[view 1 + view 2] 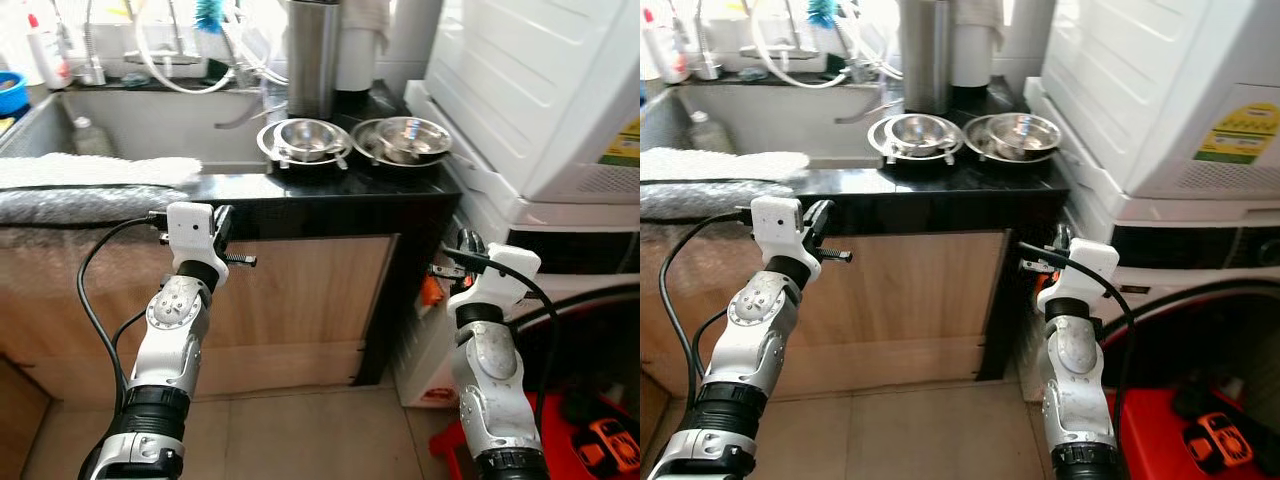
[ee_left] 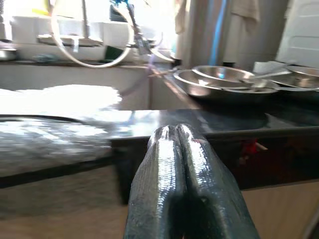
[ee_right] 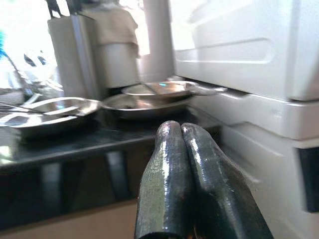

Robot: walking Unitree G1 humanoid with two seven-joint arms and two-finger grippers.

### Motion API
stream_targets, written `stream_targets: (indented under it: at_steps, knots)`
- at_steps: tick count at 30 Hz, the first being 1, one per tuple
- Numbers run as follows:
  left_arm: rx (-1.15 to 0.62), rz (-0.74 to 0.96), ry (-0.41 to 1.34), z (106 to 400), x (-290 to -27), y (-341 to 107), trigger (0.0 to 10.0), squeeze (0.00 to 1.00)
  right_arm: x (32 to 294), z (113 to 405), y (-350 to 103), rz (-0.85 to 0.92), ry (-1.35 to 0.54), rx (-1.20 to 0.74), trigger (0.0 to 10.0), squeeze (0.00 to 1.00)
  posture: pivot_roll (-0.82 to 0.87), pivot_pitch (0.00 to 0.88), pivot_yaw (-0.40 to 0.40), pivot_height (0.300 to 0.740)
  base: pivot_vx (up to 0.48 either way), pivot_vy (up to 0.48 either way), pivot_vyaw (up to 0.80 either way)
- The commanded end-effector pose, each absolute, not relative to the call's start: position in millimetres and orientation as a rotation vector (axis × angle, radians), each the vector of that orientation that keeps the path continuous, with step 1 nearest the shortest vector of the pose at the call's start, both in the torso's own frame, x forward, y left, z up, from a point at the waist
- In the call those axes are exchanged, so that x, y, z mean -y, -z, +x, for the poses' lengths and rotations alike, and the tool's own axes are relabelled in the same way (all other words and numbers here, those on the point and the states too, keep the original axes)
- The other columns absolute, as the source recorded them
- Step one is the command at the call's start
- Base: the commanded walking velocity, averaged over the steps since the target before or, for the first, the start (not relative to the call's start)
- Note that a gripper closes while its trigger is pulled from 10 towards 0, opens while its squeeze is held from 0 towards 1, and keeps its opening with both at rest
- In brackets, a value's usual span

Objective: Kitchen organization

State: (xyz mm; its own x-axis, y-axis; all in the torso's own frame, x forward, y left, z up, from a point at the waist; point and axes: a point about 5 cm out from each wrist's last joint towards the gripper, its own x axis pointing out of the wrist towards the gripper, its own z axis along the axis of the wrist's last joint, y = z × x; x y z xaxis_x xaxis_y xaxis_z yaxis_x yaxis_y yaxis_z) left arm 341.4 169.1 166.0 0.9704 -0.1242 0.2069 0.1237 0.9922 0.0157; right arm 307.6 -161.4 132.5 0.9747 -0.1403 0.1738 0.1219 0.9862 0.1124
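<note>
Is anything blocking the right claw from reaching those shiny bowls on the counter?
The right gripper sits in front of the counter edge, which lies between it and the bowls. Above the counter, nothing visible blocks them.

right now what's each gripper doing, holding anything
left gripper: closed, empty, in front of the black countertop.
right gripper: closed, empty, beside the white appliance.

The sink (image 1: pixel 150 125) runs off the left edge, its basin partly hidden by a crumpled cloth (image 1: pixel 95 170) (blurred bright in the left wrist view). The orange tool (image 1: pixel 1218 437) on the red surface is near the bottom edge.
</note>
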Motion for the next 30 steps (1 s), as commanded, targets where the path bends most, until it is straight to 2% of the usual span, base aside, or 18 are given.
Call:
stream_targets:
  at_steps: [1, 8, 14, 16, 30]
  knots:
    - [0.226, 0.004, 0.134, 342, -167, -173, 10.0, 0.00, 161, 309, -136, 0.122, 0.138, 0.197, 10.0, 0.00, -0.03, 0.000, -0.046, 0.740, 0.000, 0.330, 0.00]
    - [0.222, 0.005, 0.143, 342, -166, -174, 10.0, 0.00, 157, 314, -143, 0.165, 0.135, 0.217, 10.0, 0.00, -0.03, 0.000, -0.043, 0.740, 0.000, 0.328, 0.00]
    - [0.222, 0.008, 0.147, 342, -166, -175, 10.0, 0.00, 154, 316, -142, 0.177, 0.127, 0.208, 10.0, 0.00, -0.02, 0.000, -0.041, 0.740, 0.000, 0.328, -0.72]
    - [0.235, 0.008, 0.155, 342, -164, -177, 10.0, 0.00, 153, 316, -142, 0.177, 0.128, 0.212, 10.0, 0.00, -0.02, 0.000, -0.040, 0.740, 0.000, 0.000, -0.69]
    - [0.259, 0.023, 0.175, 343, -158, -187, 10.0, 0.00, 152, 317, -142, 0.179, 0.122, 0.223, 10.0, 0.00, -0.02, 0.000, -0.038, 0.740, 0.000, 0.000, 0.00]
